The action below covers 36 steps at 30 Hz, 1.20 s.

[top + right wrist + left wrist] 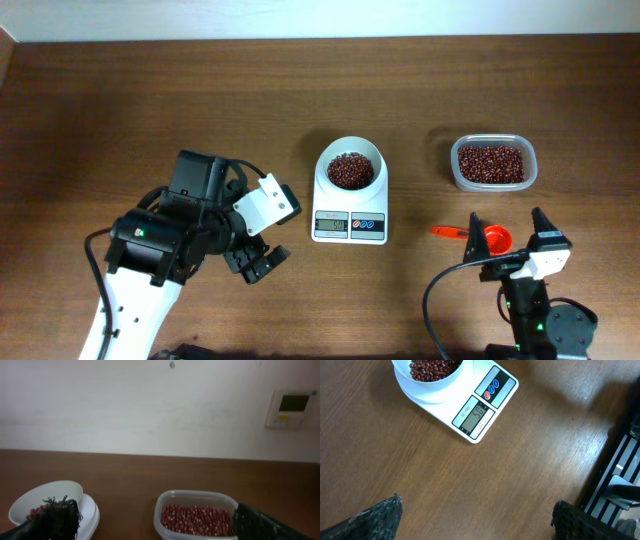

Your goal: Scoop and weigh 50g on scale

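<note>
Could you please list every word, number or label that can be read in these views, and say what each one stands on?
"50": as it appears on the grey display of the scale, left wrist view.
Small print beside that display: too small to read.
Coloured buttons: any marks are too small to read.
Wall panel: its screen is blurred and unreadable.
Overhead view: the display digits are too small to read.
</note>
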### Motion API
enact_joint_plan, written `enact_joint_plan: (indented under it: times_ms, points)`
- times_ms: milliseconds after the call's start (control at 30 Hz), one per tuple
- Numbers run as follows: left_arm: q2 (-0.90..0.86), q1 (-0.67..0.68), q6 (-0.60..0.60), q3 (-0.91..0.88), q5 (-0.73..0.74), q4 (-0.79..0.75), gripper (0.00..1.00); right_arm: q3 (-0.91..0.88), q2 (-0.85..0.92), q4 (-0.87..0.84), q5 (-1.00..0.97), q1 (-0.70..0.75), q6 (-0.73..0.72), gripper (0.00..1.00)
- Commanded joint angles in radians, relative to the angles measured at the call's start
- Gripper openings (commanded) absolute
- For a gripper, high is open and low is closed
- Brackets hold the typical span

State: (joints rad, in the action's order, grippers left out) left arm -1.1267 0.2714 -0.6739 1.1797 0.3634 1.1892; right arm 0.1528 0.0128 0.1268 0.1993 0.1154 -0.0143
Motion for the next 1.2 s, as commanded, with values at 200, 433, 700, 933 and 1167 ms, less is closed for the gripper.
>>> enact_joint_plan:
  times_ms: [200, 433, 700, 933, 1167]
  points:
    - [0.007, -0.006, -0.005, -0.002, 0.014, 0.002, 0.99, -0.147, -0.01, -0.184, -0.029, 0.003, 0.011, 0.99]
    - [0.007, -0.006, -0.005, -0.002, 0.014, 0.002, 0.99, -0.147, -0.01, -0.109, -0.032, -0.006, 0.01, 0.99]
    - [0.007, -0.006, -0.005, -0.002, 0.014, 0.002, 0.99, -0.147, -0.01, -0.051, -0.129, -0.079, 0.011, 0.99]
    - [0.007, -0.006, -0.005, -0.002, 0.014, 0.001, 0.99, -0.147, -0.01, -0.049, -0.127, -0.079, 0.011, 0.99]
    - [0.007, -0.006, -0.005, -0.002, 0.014, 0.002, 0.99, -0.147, -0.01, -0.048, -0.129, -0.079, 0.01, 0.99]
